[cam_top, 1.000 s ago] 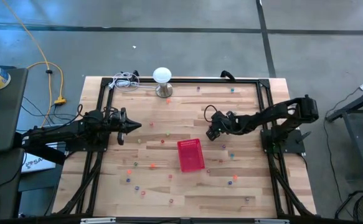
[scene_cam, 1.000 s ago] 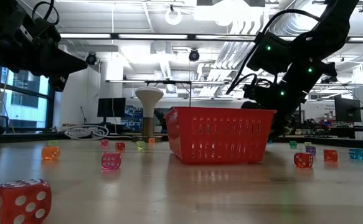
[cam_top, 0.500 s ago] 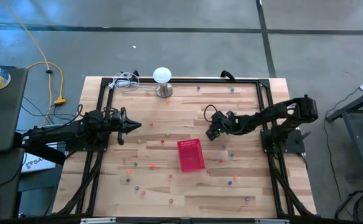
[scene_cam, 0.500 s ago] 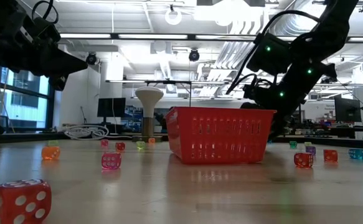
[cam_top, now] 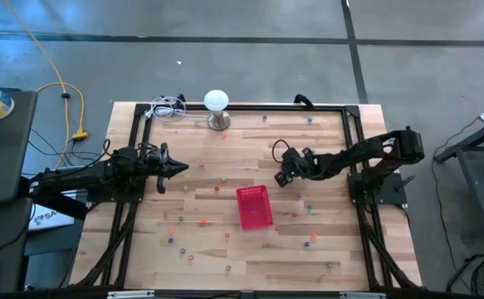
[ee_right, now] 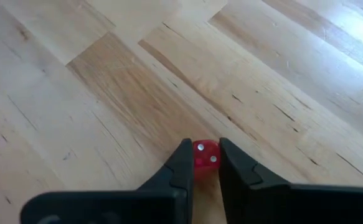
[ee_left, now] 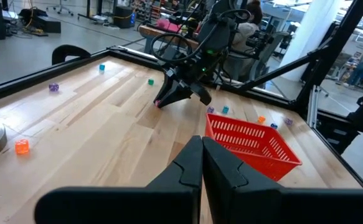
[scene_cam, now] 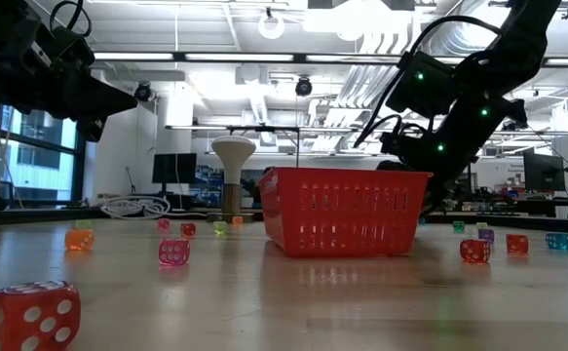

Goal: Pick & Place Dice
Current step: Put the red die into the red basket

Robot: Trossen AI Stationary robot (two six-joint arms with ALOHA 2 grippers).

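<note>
Small dice in mixed colours lie scattered over the wooden table, among them a red one [scene_cam: 32, 314], a pink one [scene_cam: 173, 253] and an orange one [scene_cam: 79, 239]. The red basket [cam_top: 254, 206] stands near the table's middle. Just beyond the basket's far right corner, my right gripper [cam_top: 281, 179] is low at the table, shut on a red die [ee_right: 205, 155]. My left gripper [cam_top: 183, 167] hovers shut over the table's left part and holds nothing. My right gripper pinches the red die's two opposite sides [ee_right: 197, 157] between its two fingertips [ee_right: 182, 163]. The fingers slant down from the table's right side. The die's dotted face shows between them, and it seems to sit on the wood.
A white dome-topped lamp [cam_top: 216, 108] on a metal base stands at the far edge, with a coiled white cable [cam_top: 167, 106] beside it. A black frame [cam_top: 250, 106] rims the table. More dice lie near the front edge [cam_top: 190, 257] and to the basket's right [cam_top: 311, 208].
</note>
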